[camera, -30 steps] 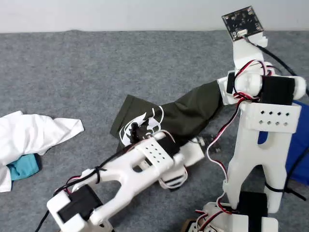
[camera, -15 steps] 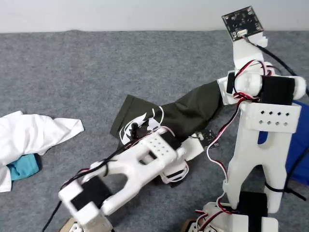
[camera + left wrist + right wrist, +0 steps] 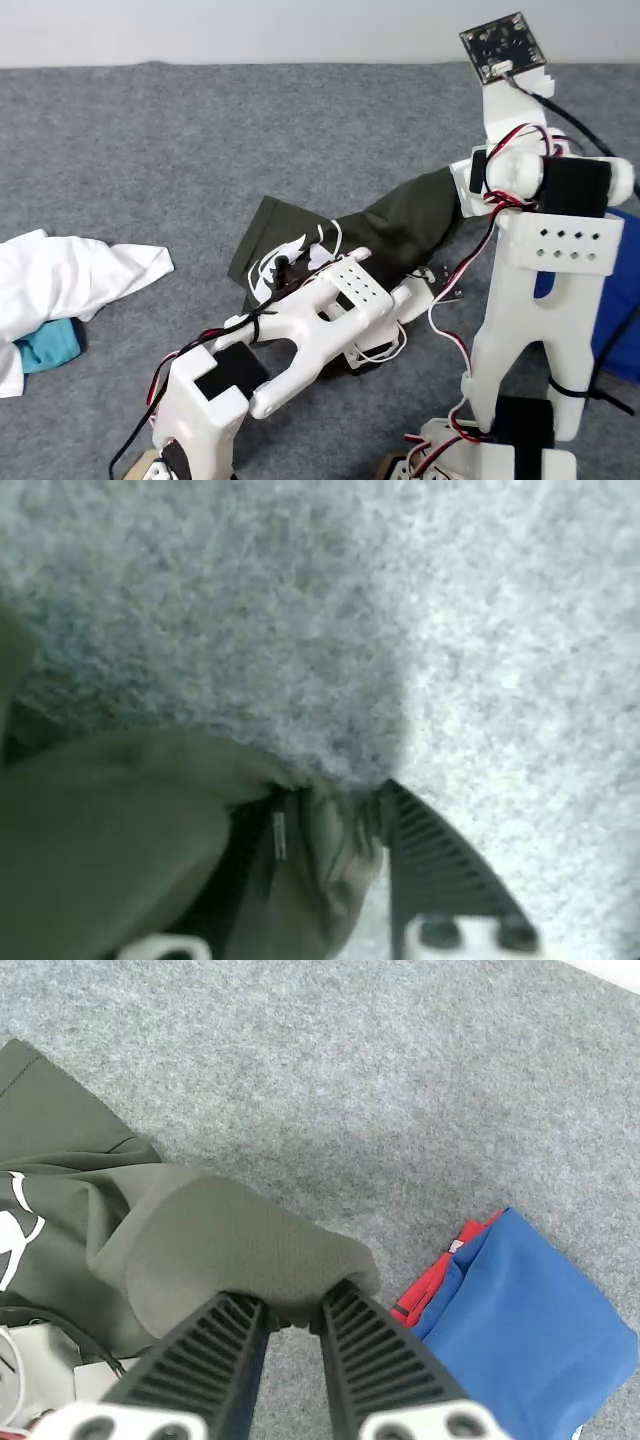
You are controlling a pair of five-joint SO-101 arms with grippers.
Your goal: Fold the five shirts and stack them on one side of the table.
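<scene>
Gripping the soft, rumpled olive shirt [image 3: 395, 230], the right arm's ribbed jaws are closed; the left arm's are still closing on it.

Robot lab; grey felt tabletop [image 3: 150, 130]

Table cover: you are working on a grey, coarse-fibred felt mat [image 3: 200, 130] that spans the full width of the high view. Its nap looks mottled, light and dark fibres mixed. The same grey pile shows close up in the left wrist view [image 3: 480, 630] and in the right wrist view [image 3: 350, 1050].

Background: a plain white wall strip [image 3: 250, 30] borders the mat's far edge.

Near edge: you can see a small tan patch [image 3: 392, 467]; what it is cannot be told.
</scene>
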